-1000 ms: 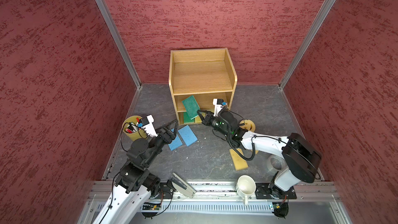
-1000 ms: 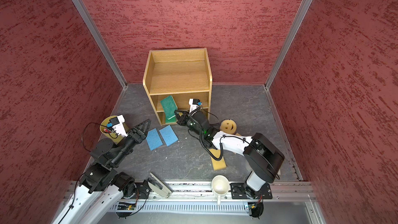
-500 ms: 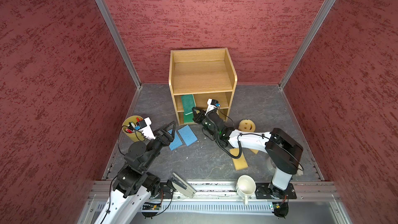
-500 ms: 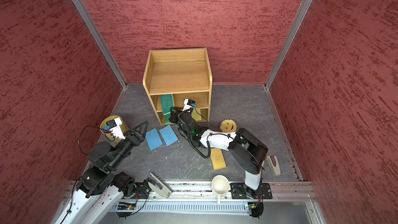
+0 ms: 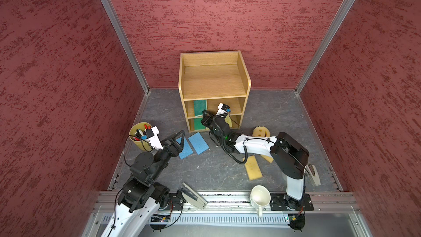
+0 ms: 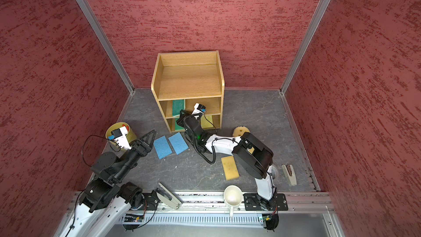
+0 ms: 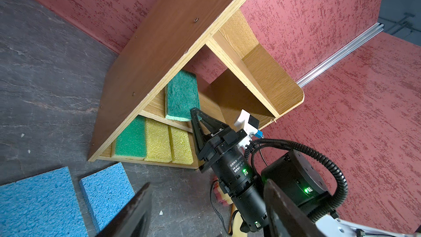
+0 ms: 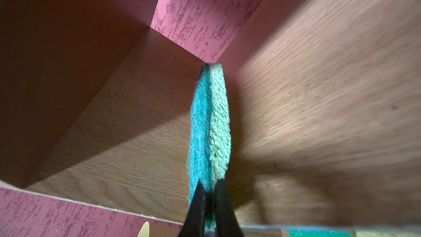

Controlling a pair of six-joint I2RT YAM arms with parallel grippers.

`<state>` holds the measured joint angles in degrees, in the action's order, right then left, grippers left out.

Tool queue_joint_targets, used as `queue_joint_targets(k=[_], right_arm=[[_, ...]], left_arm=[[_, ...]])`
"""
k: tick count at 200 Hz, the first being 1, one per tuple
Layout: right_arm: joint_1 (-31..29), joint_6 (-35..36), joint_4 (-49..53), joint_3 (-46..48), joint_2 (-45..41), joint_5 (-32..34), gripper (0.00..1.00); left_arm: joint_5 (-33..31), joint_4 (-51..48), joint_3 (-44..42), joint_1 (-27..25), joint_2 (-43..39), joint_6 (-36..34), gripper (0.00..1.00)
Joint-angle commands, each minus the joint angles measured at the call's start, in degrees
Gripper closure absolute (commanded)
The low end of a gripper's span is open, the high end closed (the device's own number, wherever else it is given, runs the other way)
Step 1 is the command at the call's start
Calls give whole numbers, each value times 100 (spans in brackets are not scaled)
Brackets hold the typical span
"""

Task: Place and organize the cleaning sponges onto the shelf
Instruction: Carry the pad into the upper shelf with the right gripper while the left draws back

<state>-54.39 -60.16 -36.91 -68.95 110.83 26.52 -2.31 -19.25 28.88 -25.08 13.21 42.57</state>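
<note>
The oak shelf (image 5: 214, 76) (image 6: 189, 76) stands at the back. My right gripper (image 5: 204, 112) (image 6: 181, 112) (image 7: 194, 112) (image 8: 208, 192) reaches into its middle tier, shut on the near edge of a dark green sponge (image 5: 200, 107) (image 6: 178, 107) (image 7: 181, 95) (image 8: 209, 121) lying there at the left. On the bottom tier sit a green sponge (image 7: 131, 139) and two yellow sponges (image 7: 157, 142). Two blue sponges (image 5: 198, 142) (image 6: 162, 147) (image 7: 38, 204) lie on the floor, beside my open, empty left gripper (image 5: 181, 139) (image 6: 153, 140) (image 7: 207, 183). A tan sponge (image 5: 253, 167) and the smiley sponge (image 5: 260, 131) lie right.
A yellow pen cup (image 5: 139, 133) stands by the left wall behind my left wrist. A white mug (image 5: 260, 196) and a grey stapler (image 5: 193, 196) sit on the front rail. Another stapler (image 5: 314, 174) lies at the front right. A second tan sponge (image 5: 268, 158) peeks from under the right arm.
My right gripper has carried the green sponge from in front of the shelf into the middle tier, where it now lies flat. My left arm has drawn back a little toward the front left.
</note>
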Motion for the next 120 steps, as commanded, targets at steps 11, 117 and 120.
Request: queue_joint_targets(k=[11, 117, 120], right_arm=[[-36, -361, 164, -248, 187, 233, 99], [-36, -523, 343, -427, 370, 61, 75], [-36, -523, 353, -427, 360, 59, 74]], left_arm=[[-88, -122, -28, -8, -77, -102, 24], [-140, -218, -50, -9, -146, -92, 21], [-139, -220, -54, -14, -146, -93, 21]])
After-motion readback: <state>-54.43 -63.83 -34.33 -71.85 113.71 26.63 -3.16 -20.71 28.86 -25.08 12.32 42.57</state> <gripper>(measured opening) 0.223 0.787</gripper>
